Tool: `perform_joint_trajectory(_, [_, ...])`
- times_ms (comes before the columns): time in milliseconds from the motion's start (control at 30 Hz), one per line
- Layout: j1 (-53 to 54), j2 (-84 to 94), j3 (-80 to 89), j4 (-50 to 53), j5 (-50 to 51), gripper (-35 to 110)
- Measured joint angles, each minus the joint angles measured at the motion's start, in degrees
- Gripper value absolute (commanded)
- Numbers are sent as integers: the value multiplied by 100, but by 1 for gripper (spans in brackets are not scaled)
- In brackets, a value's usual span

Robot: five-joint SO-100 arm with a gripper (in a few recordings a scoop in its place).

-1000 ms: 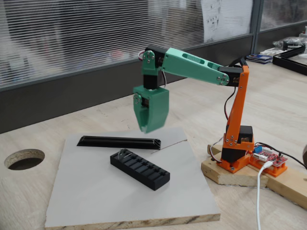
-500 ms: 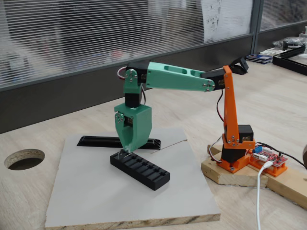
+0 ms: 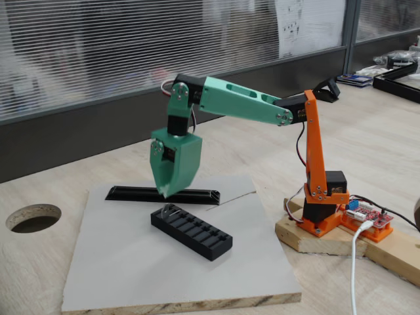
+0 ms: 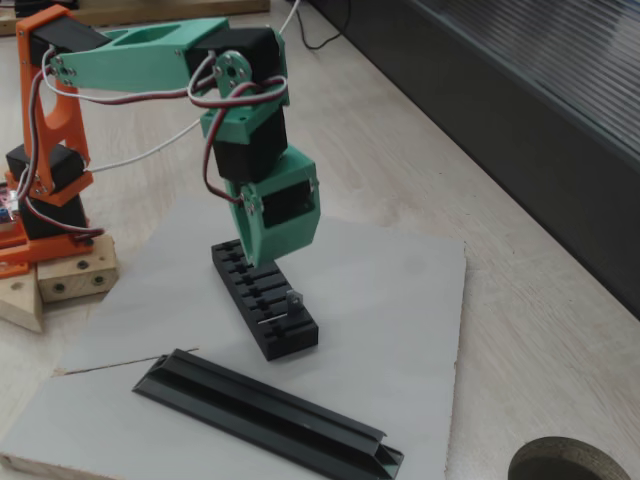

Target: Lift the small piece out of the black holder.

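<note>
Small piece [image 3: 172, 209] [image 4: 294, 298]: tiny silvery bit standing up from the end slot of the black holder [image 3: 191, 231] [image 4: 264, 300], at the end nearest the black rail [image 3: 163, 195] [image 4: 268, 412] in both fixed views. It sits in the holder, not lifted.

Holder lies flat on a grey board [image 3: 131, 269] [image 4: 400, 300], angled across it; slots run crosswise along its top. Rail lies on the same board, just beside the holder's piece end, not touching it.

Gripper [image 3: 166, 192] [image 4: 262, 262]: green, pointing down, fingertips drawn to a narrow point with no gap to be seen; nothing visible between them. It hangs above the holder, clear of it and of the piece. In a fixed view the tip overlaps the rail's outline; in the other it sits over the holder's slots towards the end away from the rail.

Arm: green forearm, orange upright on a wooden base [image 3: 314, 240] [image 4: 60, 280] beside the board. Board rests on a pale wooden table [image 3: 367, 138] [image 4: 560, 360] with a round hole [image 3: 33, 218] [image 4: 575, 462]
</note>
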Motion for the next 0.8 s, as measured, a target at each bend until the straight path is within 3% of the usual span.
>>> perform_joint_trajectory(800, [105,-562,-369,0,18,7])
